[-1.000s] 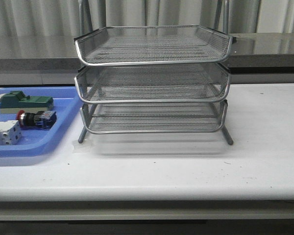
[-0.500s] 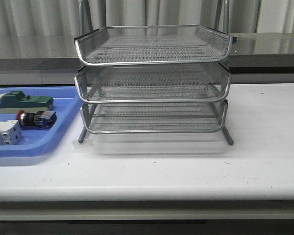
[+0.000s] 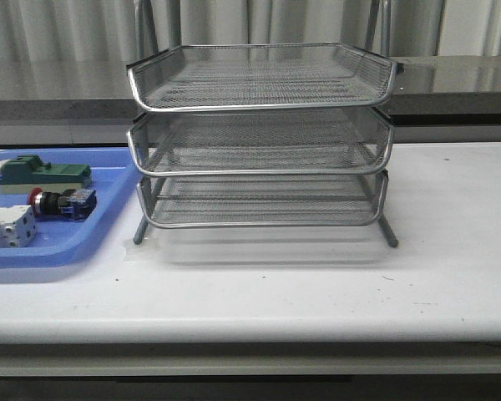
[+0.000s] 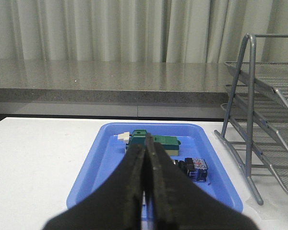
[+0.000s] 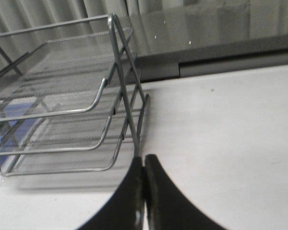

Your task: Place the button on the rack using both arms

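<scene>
- The button (image 3: 63,203) is lying on its side in the blue tray (image 3: 83,248), long axis across the table, red head pointing away from the rack (image 3: 259,138).
- The left gripper (image 4: 145,163), fingers pressed together and empty, is sitting nearer, the button just ahead.
- The right gripper (image 5: 144,179), also closed on nothing, is rising beside the rack.

The left gripper (image 4: 145,172) has its fingers pressed together, tips pointing to 12 o'clock. The right gripper (image 5: 144,177) is likewise closed, holding nothing.
</scene>
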Robot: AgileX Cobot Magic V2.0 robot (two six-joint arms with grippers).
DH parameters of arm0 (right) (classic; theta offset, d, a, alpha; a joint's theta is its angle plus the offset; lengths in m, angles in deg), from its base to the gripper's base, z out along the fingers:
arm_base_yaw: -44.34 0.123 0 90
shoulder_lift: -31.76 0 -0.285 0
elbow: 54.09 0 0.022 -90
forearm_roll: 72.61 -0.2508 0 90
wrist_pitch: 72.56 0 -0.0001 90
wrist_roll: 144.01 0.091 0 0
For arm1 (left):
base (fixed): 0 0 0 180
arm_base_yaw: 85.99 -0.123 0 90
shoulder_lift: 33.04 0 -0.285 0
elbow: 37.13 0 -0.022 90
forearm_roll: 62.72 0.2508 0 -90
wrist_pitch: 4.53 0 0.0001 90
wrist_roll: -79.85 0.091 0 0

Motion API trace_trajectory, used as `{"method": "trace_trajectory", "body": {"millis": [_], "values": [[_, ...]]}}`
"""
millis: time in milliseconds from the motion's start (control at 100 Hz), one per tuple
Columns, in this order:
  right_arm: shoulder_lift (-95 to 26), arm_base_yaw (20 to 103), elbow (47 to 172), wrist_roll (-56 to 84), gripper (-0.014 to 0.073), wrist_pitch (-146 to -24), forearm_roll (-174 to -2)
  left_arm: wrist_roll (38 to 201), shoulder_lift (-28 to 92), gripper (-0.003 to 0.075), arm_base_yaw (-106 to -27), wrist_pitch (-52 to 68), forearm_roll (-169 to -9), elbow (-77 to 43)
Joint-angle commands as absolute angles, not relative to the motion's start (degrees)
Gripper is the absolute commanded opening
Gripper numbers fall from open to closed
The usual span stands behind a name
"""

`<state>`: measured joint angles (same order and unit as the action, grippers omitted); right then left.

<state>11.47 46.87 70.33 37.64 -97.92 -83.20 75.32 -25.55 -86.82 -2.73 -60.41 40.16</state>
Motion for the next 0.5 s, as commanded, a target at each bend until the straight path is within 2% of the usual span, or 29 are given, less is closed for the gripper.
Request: {"method": "trace_trajectory", "body": {"millis": [0, 180, 490], "values": [[5.3, 46.9, 76.6, 37.6, -0.006, -100.7, -83.8, 74.9, -27.4, -0.002, -86.4, -7.8, -61.0, 42.8], [-5.6, 46.9, 83.0, 37.6, -0.006, -108.7, -87.1, 74.9, -27.4, -0.002, -86.4, -7.8, -61.0, 42.8], [-17.6, 46.9, 83.3, 37.6, -0.006, -102.4, -100.0, 74.9, -27.4, -0.002, -86.4, -7.8, -61.0, 42.8]]}}
